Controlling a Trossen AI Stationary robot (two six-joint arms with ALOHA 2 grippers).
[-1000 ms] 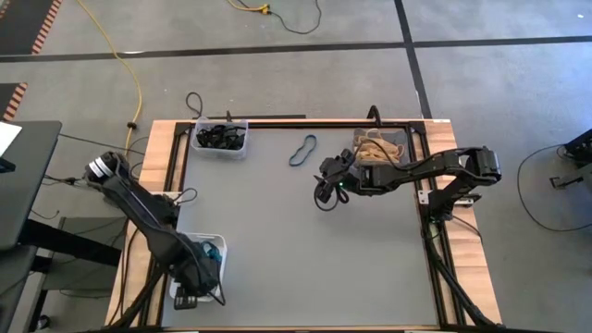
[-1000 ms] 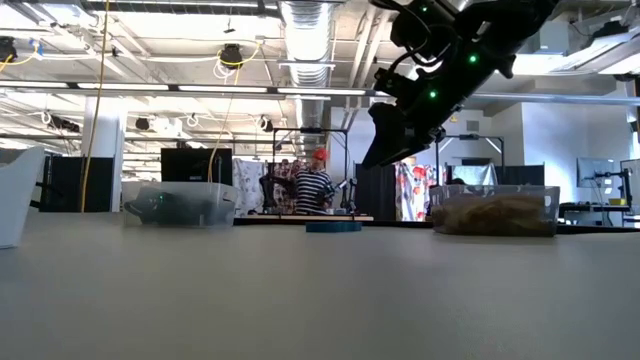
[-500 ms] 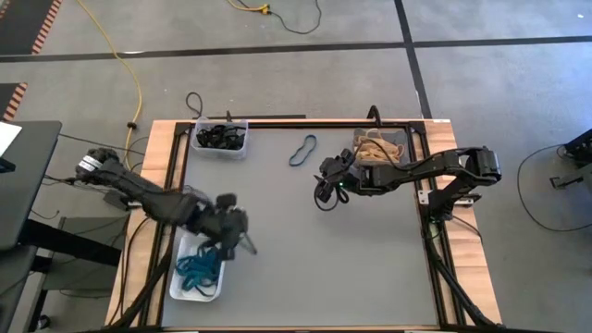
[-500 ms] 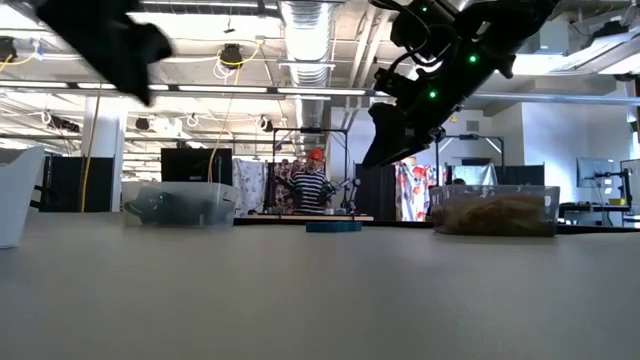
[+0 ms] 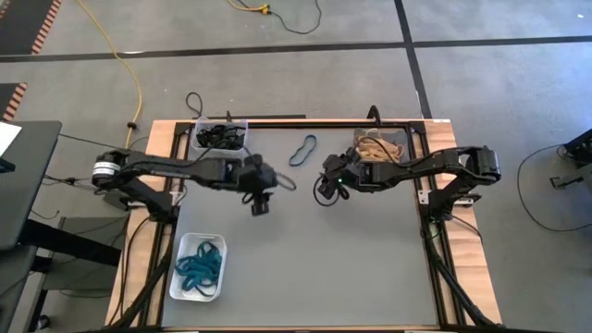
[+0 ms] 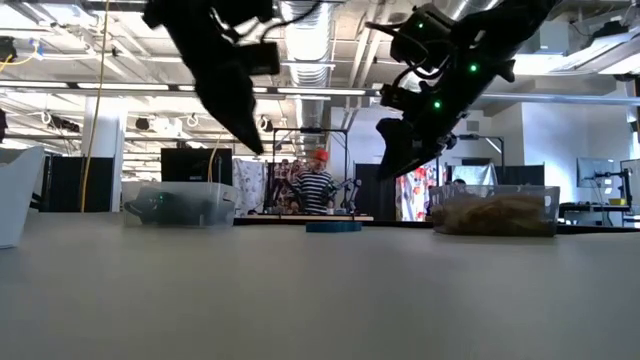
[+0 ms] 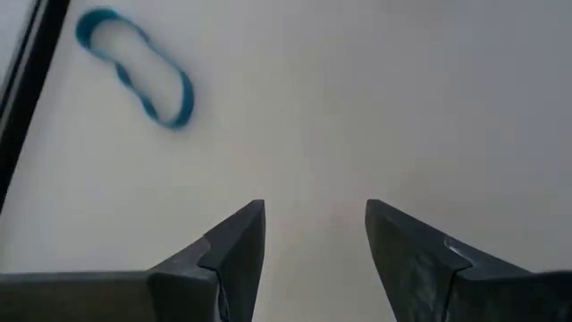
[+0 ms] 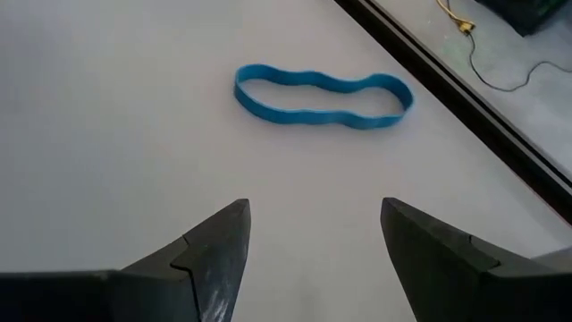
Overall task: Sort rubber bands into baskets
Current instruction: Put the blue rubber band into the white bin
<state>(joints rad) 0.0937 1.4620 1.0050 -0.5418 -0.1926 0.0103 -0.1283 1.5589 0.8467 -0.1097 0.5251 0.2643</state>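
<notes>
One teal-blue rubber band [image 5: 302,149] lies flat on the grey table top near the far edge; it also shows in the low view [image 6: 333,227]. My left gripper [image 5: 271,187] hangs open over the middle of the table, to the band's near left, and nothing is between its fingers [image 7: 315,234]. My right gripper [image 5: 325,192] hangs open to the band's near right, tilted down at it, also with nothing between its fingers [image 8: 315,234]. The band [image 8: 313,80] lies ahead of the right fingers, and farther off ahead of the left ones [image 7: 174,112].
A clear basket [image 5: 220,146] with black bands stands at the far left. A clear basket [image 5: 379,148] with tan bands stands at the far right, under my right arm. A white basket [image 5: 198,268] with teal bands stands at the near left. A person stands in the room behind.
My left gripper has swung from over the white basket at the near left toward the table's middle and far edge, turning as it went; it stays open. The white basket's teal bands now show.
</notes>
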